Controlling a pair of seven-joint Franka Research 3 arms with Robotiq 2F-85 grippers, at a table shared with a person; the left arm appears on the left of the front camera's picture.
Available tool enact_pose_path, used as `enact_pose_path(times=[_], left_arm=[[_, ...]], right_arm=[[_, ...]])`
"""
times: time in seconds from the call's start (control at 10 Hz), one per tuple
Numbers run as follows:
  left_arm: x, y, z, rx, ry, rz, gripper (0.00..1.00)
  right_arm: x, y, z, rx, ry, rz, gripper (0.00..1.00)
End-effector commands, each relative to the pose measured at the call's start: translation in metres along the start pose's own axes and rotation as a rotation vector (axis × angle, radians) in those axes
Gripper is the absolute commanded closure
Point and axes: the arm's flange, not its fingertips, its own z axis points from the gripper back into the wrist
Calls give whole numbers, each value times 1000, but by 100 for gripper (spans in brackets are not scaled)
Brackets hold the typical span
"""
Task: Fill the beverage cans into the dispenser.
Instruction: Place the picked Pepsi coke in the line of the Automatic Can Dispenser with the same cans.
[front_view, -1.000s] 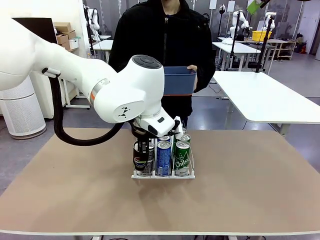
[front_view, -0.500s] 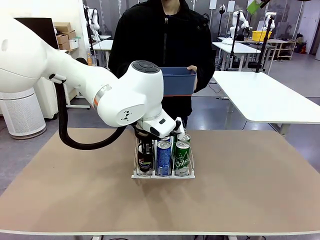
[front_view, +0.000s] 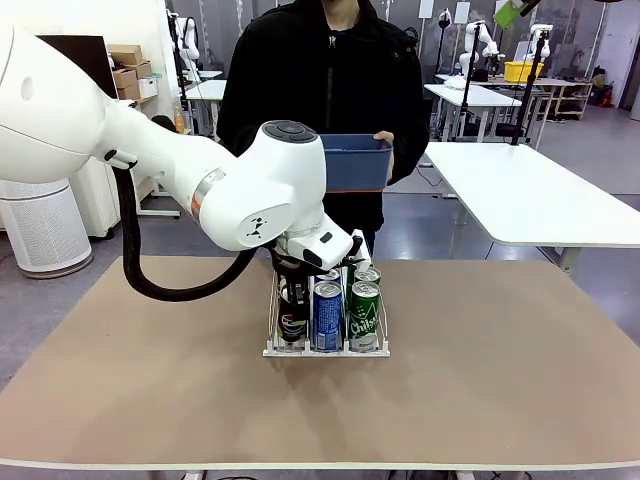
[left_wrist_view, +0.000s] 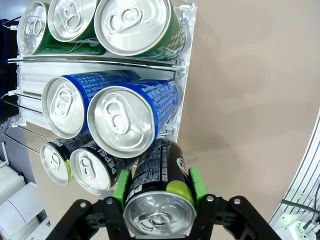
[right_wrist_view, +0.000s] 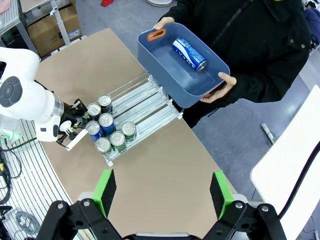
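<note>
Nine slim cans show: three green cans (left_wrist_view: 135, 25), three blue-and-white cans (left_wrist_view: 122, 122) and three black Pepsi cans (left_wrist_view: 92, 170). Seven stand upright, long axes vertical, in the white three-lane dispenser (right_wrist_view: 145, 97) at mid-table. One blue can (right_wrist_view: 188, 53) lies on its side in the blue bin (right_wrist_view: 165, 75), held by a person (front_view: 330, 80) at the far side. The left gripper (left_wrist_view: 159, 185) is clamped on the third Pepsi can (left_wrist_view: 159, 215), upright at the near end of the left lane. The right gripper (right_wrist_view: 162, 192) hangs high, jaws wide apart, empty.
</note>
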Motion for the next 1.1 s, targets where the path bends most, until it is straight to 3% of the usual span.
enact_pose_path(times=[0.0,0.6,1.0], left_arm=[[-5,20,-17,37,-17,17,42],[-15,34,-4,94,25,43,42],[-15,43,-9,92,-5,45,42]], right_arm=[[-2,1,0,0,0,-7,0],[-2,1,0,0,0,-7,0],[-2,1,0,0,0,-7,0]])
